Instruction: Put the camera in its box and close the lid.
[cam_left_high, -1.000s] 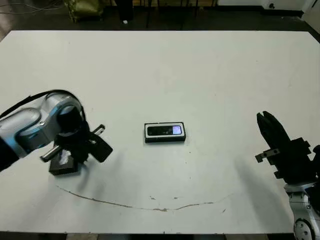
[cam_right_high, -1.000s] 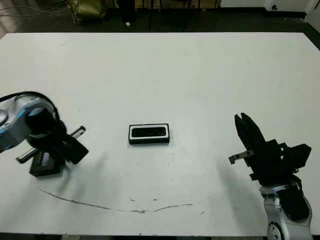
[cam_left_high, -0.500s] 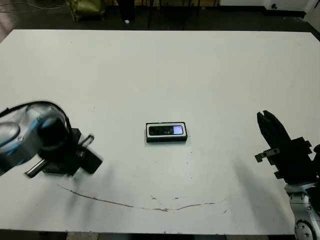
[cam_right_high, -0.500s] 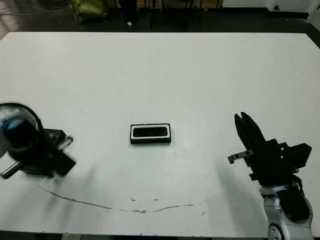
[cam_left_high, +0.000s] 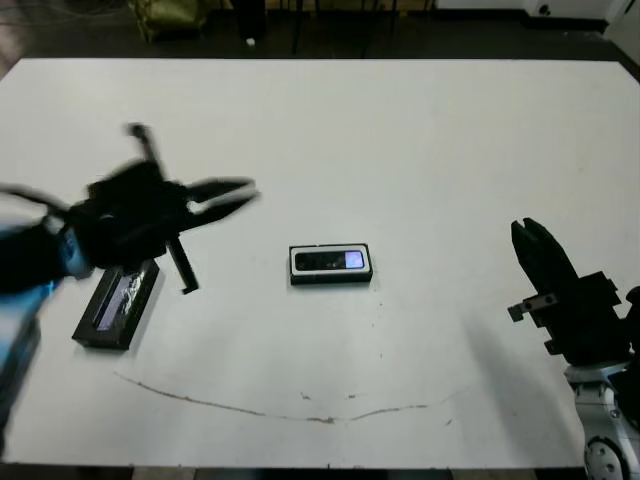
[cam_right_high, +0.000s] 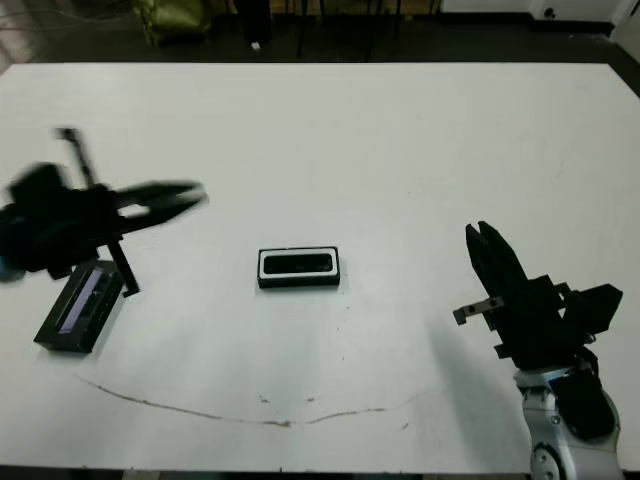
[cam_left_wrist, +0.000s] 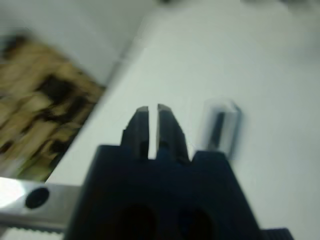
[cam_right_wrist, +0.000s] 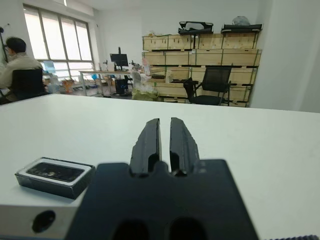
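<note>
The left gripper (cam_left_high: 235, 190) has lifted off the lid (cam_left_high: 117, 304) and swung up toward the table's middle, blurred, its fingers nearly together and holding nothing. The lid lies flat on the table (cam_left_high: 400, 150) at its seven o'clock. The box (cam_left_high: 331, 264) sits at its four o'clock, the camera (cam_left_high: 330, 261) inside. Far at three o'clock the right gripper (cam_left_high: 530, 240) hovers, fingers nearly touching, empty.
</note>
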